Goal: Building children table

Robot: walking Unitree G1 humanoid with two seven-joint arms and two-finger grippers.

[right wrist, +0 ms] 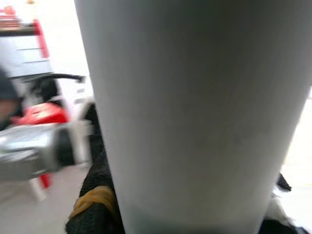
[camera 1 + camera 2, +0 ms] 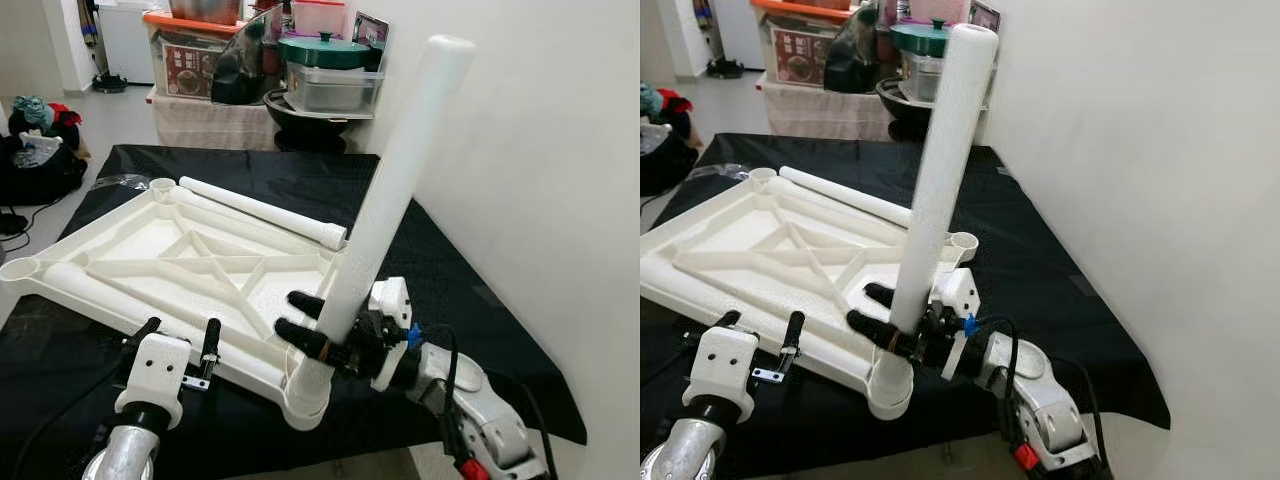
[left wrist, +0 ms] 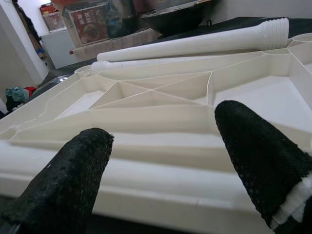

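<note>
White table leg (image 2: 385,210) upright in corner socket, clamped between right gripper (image 2: 308,325) fingers

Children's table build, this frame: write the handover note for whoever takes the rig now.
Right gripper: fingers shut on the long white plastic table leg, held nearly upright with its foot in the near corner socket of the upturned white plastic tabletop.
Left gripper: open, at the tabletop's near edge, holding nothing.
Another white leg lies along the far side of the tabletop.
Done: one leg placed. Left: seat it, fit the remaining legs, flip the table.
</note>
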